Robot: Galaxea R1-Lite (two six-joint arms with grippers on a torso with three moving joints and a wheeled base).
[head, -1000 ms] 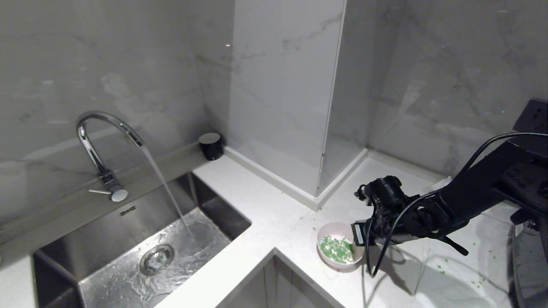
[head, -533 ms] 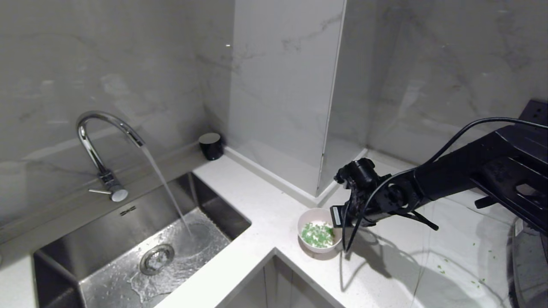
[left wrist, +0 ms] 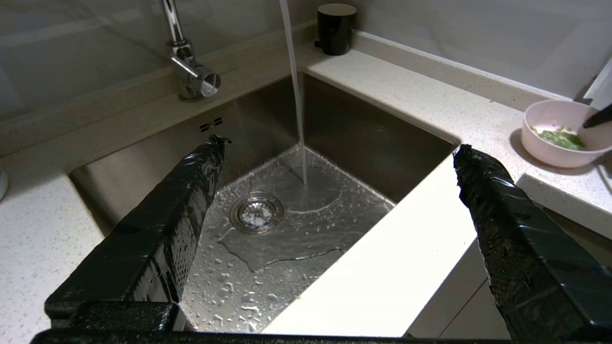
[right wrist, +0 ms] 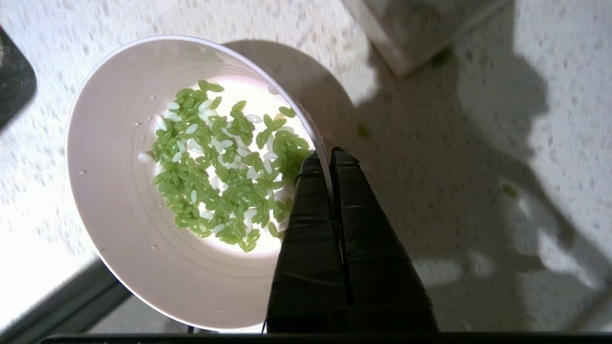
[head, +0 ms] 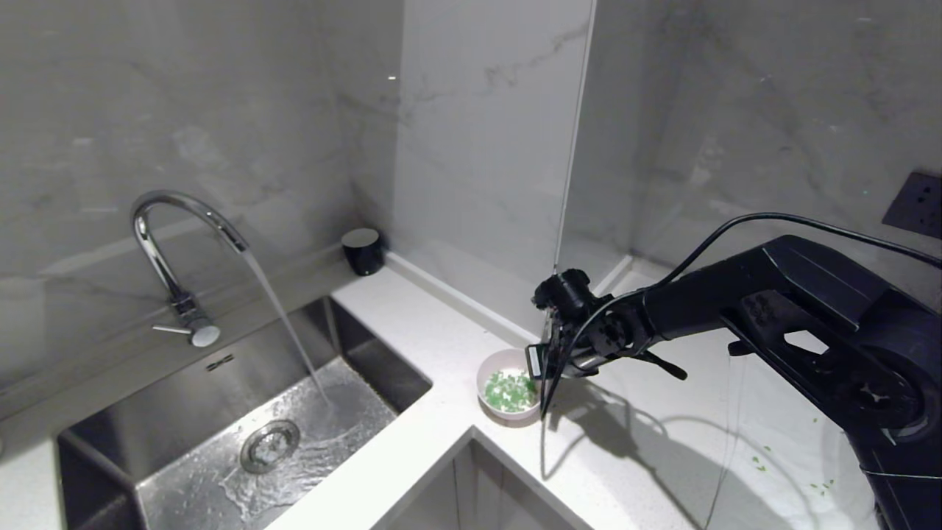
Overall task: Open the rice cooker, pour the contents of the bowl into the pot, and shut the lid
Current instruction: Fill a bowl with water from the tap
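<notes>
at the left of the head view a tap (head: 173,250) pours a thin stream of water into a steel sink (head: 243,434) that fills the lower left of the frame; the sink floor is wet around the drain (head: 269,444). a small black cup (head: 362,251) stands on the white counter (head: 441,346) at the back corner of the sink, against the grey marble wall.

the left gripper (left wrist: 334,191) is seen only in the left wrist view, hanging above the front of the sink with its black fingers (left wrist: 158,239) spread wide apart and nothing between them.

just right of the sink's near corner, at the lower middle of the head view, the bowl (head: 508,390) sits close to the counter's front edge. it holds the green bits (head: 509,390), which in the right wrist view look like small oval green grains mixed with a few white ones, lying in the bowl's bottom.

the right gripper (head: 541,362) reaches in from the right of the frame on a long black arm, a cable looping over it. its fingers (right wrist: 311,224) are pressed together on the bowl's right rim, one inside and one outside the wall.

a few green bits (head: 758,462) are scattered on the counter at the lower right. the rice cooker is not in view.
</notes>
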